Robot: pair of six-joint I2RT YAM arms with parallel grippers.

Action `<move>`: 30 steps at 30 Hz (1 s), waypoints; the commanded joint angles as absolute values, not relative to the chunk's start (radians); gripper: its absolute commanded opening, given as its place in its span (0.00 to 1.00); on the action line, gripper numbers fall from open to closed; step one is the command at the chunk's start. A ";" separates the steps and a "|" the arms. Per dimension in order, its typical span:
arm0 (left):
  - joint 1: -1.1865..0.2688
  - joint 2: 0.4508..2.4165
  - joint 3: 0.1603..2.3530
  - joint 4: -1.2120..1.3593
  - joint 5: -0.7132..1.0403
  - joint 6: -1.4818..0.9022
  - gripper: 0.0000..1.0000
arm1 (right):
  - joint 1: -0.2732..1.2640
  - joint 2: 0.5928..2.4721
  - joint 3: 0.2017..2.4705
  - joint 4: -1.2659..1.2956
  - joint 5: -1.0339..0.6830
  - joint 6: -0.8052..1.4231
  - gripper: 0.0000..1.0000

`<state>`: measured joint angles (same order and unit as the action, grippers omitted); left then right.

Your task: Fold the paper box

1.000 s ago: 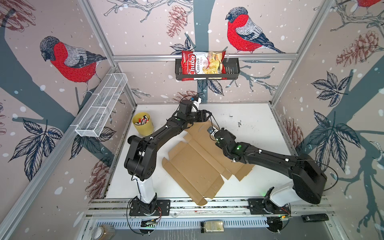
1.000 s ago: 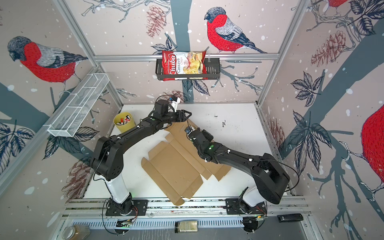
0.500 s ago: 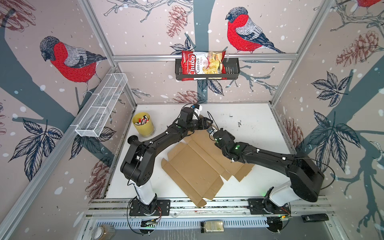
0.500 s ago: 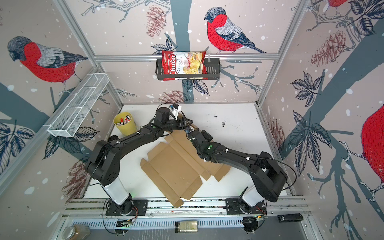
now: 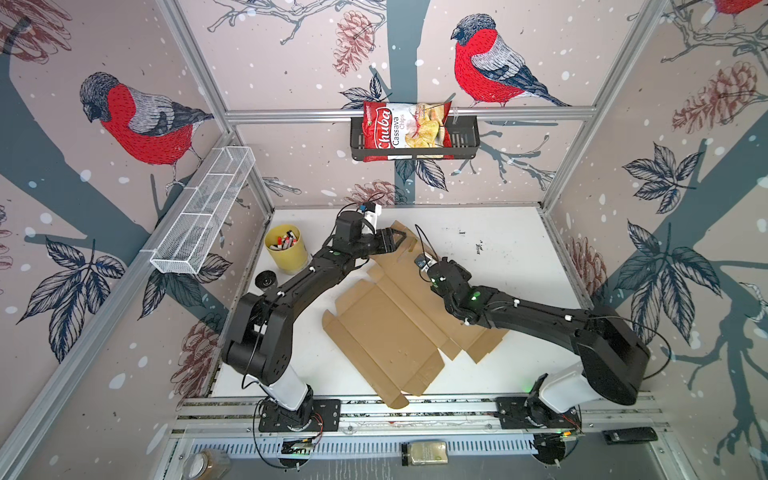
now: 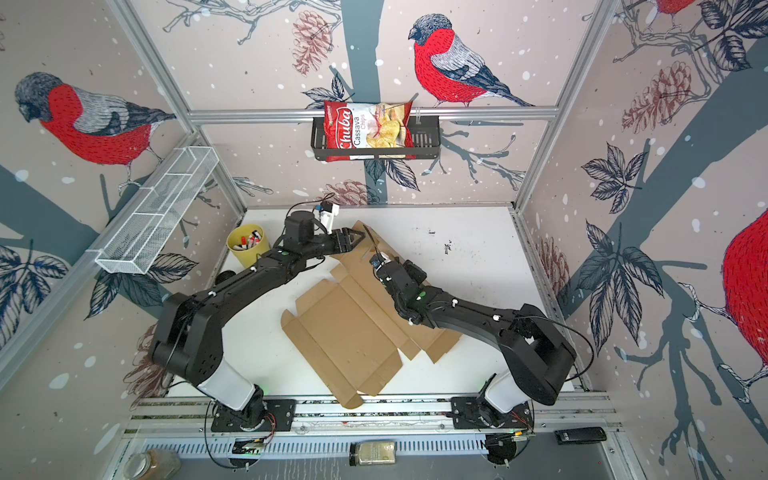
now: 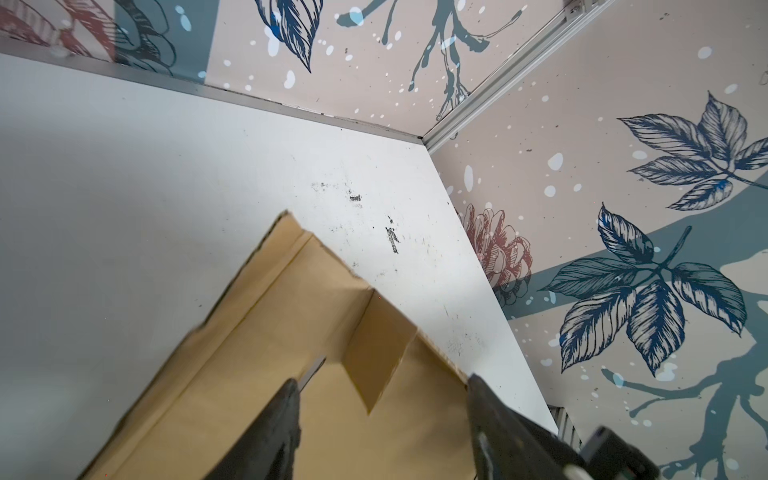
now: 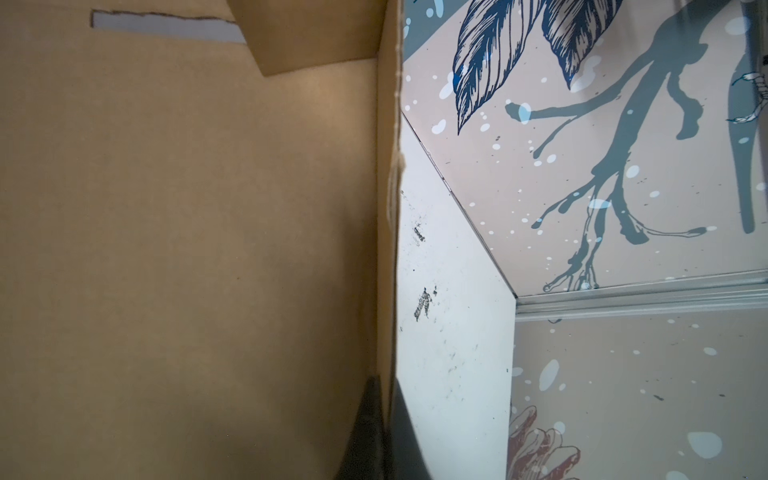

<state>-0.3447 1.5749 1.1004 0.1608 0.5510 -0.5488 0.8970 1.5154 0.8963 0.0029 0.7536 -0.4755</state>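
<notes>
Left gripper (image 5: 399, 240) slightly back over paper box (image 5: 386, 328); right gripper (image 8: 384, 397) barely visible.

White table (image 5: 498, 232), scuffed with black marks toward the far right. Carries: paper box (image 5: 386, 328), an unfolded brown cardboard sheet, centre; yellow cup (image 5: 286, 249) of markers, far left; small black round object (image 5: 266, 279) beside it.

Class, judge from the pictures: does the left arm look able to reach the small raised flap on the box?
Probably yes. The left pincer is open, and the raised flap of the box stands just ahead of its jaws, with nothing between them.
</notes>
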 commanded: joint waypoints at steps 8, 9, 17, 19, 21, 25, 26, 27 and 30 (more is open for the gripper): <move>-0.177 1.415 0.752 0.286 0.614 -0.573 0.71 | 0.902 1.499 0.884 0.074 0.787 -0.536 0.00; -0.183 1.419 0.741 0.306 0.621 -0.575 0.73 | 0.900 1.499 0.884 0.075 0.783 -0.535 0.00; -0.290 1.537 0.805 0.211 0.497 -0.395 0.75 | 0.897 1.502 0.887 0.075 0.767 -0.511 0.00; -0.297 1.576 0.822 0.192 0.488 -0.377 0.73 | 0.897 1.498 0.887 0.073 0.766 -0.509 0.00; -0.296 1.591 0.828 0.186 0.469 -0.355 0.72 | 0.897 1.496 0.887 0.072 0.763 -0.507 0.00; -0.297 1.615 0.834 0.205 0.465 -0.346 0.72 | 0.897 1.497 0.888 0.067 0.758 -0.497 0.00; -0.298 1.626 0.837 0.209 0.471 -0.349 0.72 | 0.897 1.498 0.889 0.067 0.756 -0.497 0.00; -0.303 1.638 0.840 0.212 0.478 -0.350 0.71 | 0.897 1.500 0.891 0.067 0.756 -0.498 0.00; -0.318 1.653 0.841 0.232 0.494 -0.365 0.67 | 0.896 1.503 0.893 0.067 0.756 -0.502 0.00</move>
<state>-0.3065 1.6447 0.8326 0.1982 0.4698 -0.3733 0.8959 1.5013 0.8864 0.0360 0.7574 -0.5205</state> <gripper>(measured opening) 0.677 0.053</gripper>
